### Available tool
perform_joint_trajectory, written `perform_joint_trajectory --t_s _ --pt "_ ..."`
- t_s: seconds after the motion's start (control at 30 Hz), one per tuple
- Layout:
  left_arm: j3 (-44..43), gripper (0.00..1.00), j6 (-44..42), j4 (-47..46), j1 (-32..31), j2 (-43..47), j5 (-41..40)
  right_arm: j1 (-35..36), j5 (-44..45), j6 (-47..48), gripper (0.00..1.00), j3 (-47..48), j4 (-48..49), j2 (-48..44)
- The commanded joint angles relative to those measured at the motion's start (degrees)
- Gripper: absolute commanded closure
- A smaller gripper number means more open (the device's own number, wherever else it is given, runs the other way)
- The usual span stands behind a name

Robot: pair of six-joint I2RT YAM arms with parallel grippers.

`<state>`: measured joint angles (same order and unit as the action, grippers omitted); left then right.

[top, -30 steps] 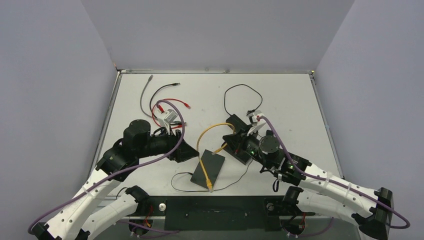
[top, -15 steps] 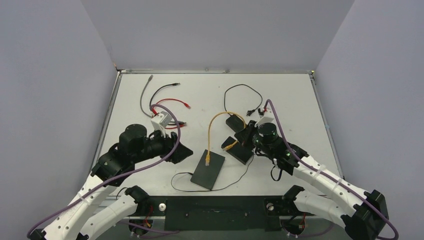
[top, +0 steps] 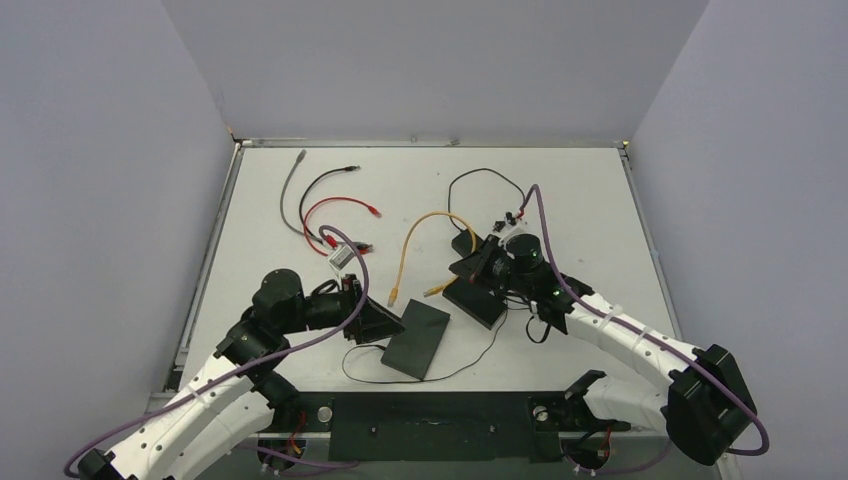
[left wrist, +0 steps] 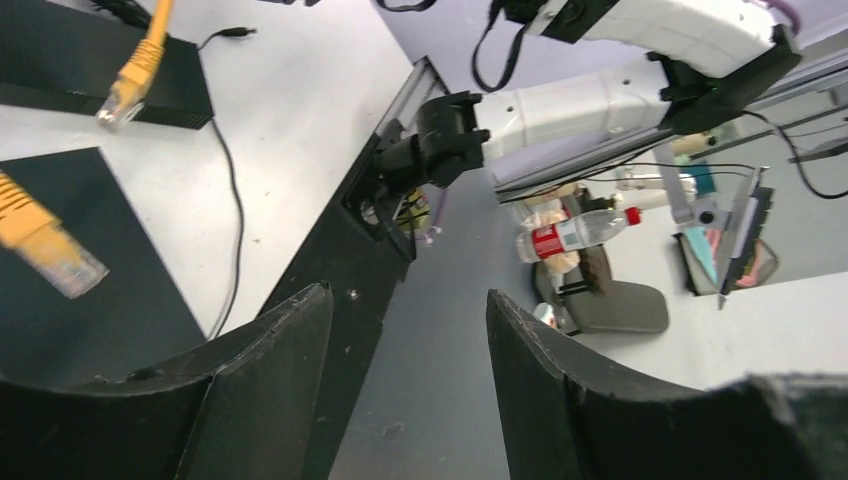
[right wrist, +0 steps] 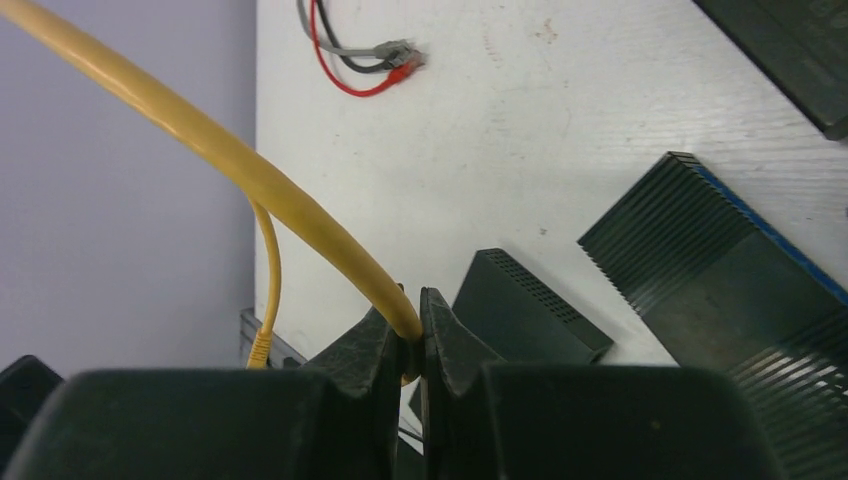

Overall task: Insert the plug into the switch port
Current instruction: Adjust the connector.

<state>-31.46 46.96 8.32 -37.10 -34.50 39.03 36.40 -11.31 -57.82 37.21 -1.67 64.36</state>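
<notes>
A yellow cable (top: pixel 420 228) arcs above the table. My right gripper (top: pixel 470 268) is shut on it, and in the right wrist view the fingers (right wrist: pixel 412 340) pinch the cable (right wrist: pixel 250 170). One plug (top: pixel 393 298) hangs free to the left of a flat black box (top: pixel 415 338). The other plug (top: pixel 432 292) sits by a second black box (top: pixel 478 300). Both plugs (left wrist: pixel 50 255) (left wrist: pixel 125 95) show in the left wrist view. My left gripper (top: pixel 392 325) is open and empty (left wrist: pixel 408 300) beside the flat box. No switch port shows.
Red, grey and black loose cables (top: pixel 330 205) lie at the back left. A thin black wire (top: pixel 470 185) loops at the back centre, and another (top: pixel 450 370) trails round the flat box. The black base rail (top: pixel 430 420) runs along the near edge.
My right gripper has come down with the yellow cable, and one plug now hangs left of the flat black box. My left arm has swung in closer to that box.
</notes>
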Motion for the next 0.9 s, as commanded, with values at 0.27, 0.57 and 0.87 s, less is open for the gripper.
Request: perform_joint_trajectory --t_s 0.27,0.57,0.87 --pt "3.76 0.47 7.99 -21.09 -0.97 -5.57 0.69 2.36 -2.96 -12.5 1.0 -1.87 15.17 -0.25" --pt "3.61 0.49 3.11 -13.84 -1.04 -6.81 -6.59 4.67 -1.76 -15.93 1.0 -2.82 17.55 -1.9" --pt "1.8 0.51 -1.77 -3.32 -0.95 -4.24 -15.89 6.11 -1.54 -16.28 1.0 -3.54 17.73 -2.73"
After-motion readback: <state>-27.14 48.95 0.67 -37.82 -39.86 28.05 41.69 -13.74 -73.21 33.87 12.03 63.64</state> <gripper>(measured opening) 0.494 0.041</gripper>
